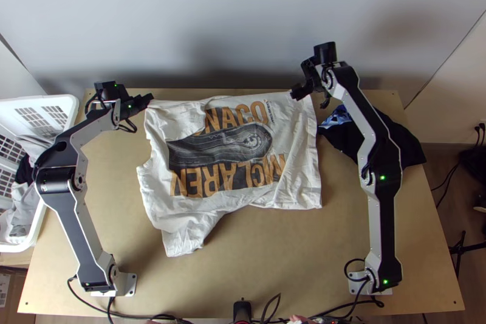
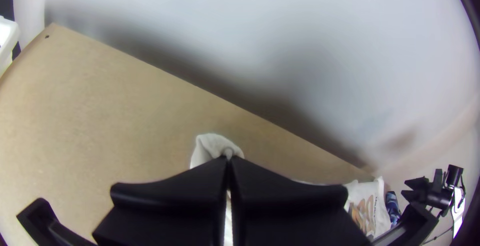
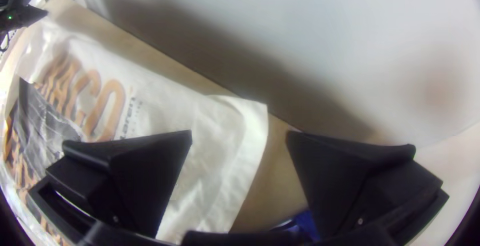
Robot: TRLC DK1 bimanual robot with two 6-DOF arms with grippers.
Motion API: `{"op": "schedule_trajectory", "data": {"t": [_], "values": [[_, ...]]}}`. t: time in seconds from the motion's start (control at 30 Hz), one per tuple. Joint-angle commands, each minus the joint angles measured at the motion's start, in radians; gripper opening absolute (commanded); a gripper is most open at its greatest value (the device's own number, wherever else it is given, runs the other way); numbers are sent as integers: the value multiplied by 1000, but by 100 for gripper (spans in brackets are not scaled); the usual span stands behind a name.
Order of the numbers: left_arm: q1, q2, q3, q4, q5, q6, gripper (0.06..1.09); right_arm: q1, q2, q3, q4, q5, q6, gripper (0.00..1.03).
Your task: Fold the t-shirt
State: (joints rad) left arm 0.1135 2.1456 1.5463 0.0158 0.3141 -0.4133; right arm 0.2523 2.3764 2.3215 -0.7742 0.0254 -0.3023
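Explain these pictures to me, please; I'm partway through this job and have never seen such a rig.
The machine is two jointed robot arms: the left arm and the right arm stand at a wooden table. The top view looks steeply down from above its near edge; each wrist view comes from a camera on that arm, with its own two black fingers at the bottom.

A white printed t-shirt lies spread on the table, somewhat rumpled. Dark clothing with a blue patch lies beside it, partly under the right arm. A white basket of clothes is at the left.

The left gripper is closed on a far corner of the shirt. The right gripper is open near the other far corner, holding nothing.
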Motion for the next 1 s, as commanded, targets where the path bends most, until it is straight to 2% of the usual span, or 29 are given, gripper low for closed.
{"op": "schedule_trajectory", "data": {"t": [0.0,0.1,0.2,0.37,0.47,0.6,0.73,0.97], "values": [[2,-10,0,1,0,1,9,-13,-14,10,-36,-182,46,88],[2,-15,1,0,0,2,9,-25,14,49,-27,-197,74,88],[2,-23,0,-28,0,1,9,-56,46,79,-11,-229,144,87],[-8,-33,-15,-94,-1,2,9,-154,127,85,18,-436,338,87],[-20,-53,-54,-82,-4,16,9,-183,173,85,16,-487,344,87],[-32,-56,-66,-74,-4,10,9,-188,198,81,18,-509,298,87],[-46,-56,-66,-70,-9,7,9,-183,204,76,44,-547,289,87],[-54,-69,-68,-65,-12,4,9,-171,198,76,92,-541,298,87]]}}
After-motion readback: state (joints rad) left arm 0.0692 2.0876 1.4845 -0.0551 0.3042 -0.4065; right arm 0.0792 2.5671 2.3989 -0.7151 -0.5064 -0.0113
